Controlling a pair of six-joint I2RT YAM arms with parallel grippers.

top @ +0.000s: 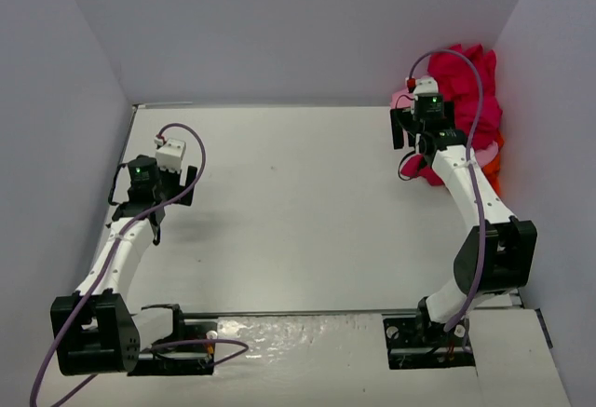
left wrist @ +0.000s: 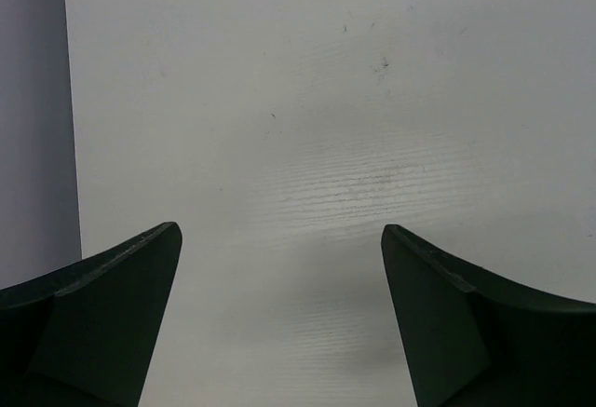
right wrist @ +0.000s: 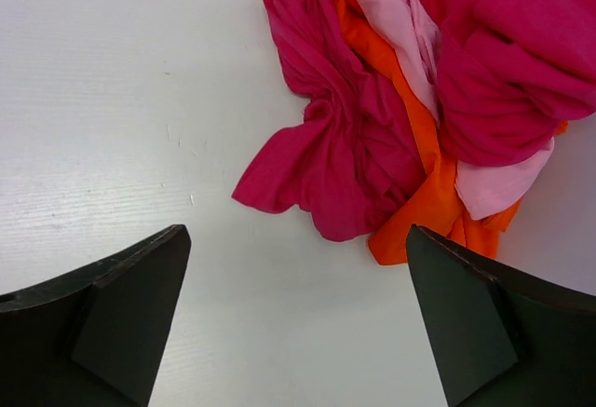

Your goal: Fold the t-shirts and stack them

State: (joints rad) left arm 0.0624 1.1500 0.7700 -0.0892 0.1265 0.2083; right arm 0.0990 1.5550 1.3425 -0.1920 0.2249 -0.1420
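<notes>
A crumpled pile of t-shirts lies at the far right corner of the table. In the right wrist view a crimson-red shirt is nearest, with an orange shirt, a light pink shirt and a dark magenta shirt tangled behind it. The pile also shows in the top view. My right gripper is open and empty just short of the crimson shirt's edge, above bare table; in the top view it sits at the pile's left side. My left gripper is open and empty over bare table at the far left.
Grey walls enclose the table on the left, back and right. The pile rests against the right wall. The left wall shows close beside my left gripper. Both arm bases stand at the near edge.
</notes>
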